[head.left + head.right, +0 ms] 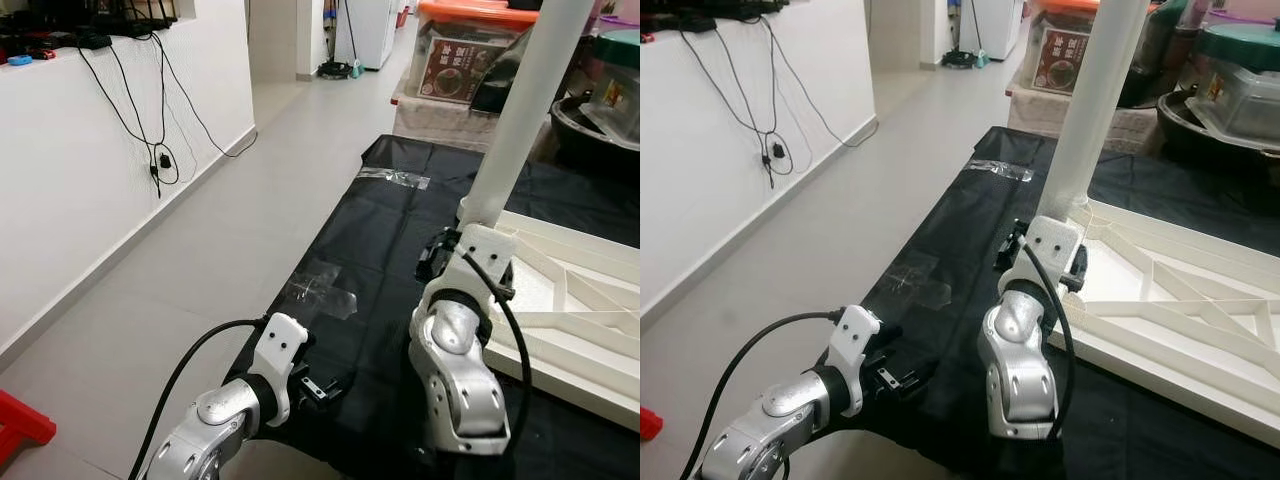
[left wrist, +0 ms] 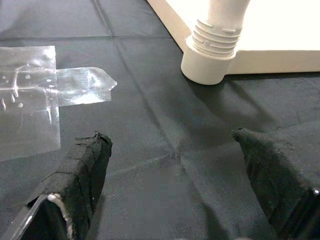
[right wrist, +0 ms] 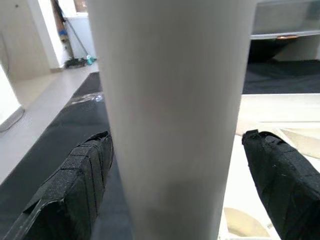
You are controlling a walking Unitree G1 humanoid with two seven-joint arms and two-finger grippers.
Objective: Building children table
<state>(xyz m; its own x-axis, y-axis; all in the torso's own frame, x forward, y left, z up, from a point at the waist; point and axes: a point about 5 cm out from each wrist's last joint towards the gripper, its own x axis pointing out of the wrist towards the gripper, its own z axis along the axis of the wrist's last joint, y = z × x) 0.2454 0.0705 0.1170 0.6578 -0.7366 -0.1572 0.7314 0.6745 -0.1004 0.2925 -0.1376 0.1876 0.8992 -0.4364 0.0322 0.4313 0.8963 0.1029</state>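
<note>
Black sheeting (image 1: pixel 380 250) covers the work table at frame centre. Right gripper (image 3: pixel 175 170), fingers apart, straddles the white table leg (image 1: pixel 525 110) standing upright at the corner of the inverted white tabletop (image 1: pixel 580 300), lower right. Left gripper (image 2: pixel 175 175), fingers apart and empty, rests low by the taped sheeting. Judgement: keep the leg vertical while tightening. Storage bins (image 1: pixel 470 50) upper right; contents unclear.
</note>
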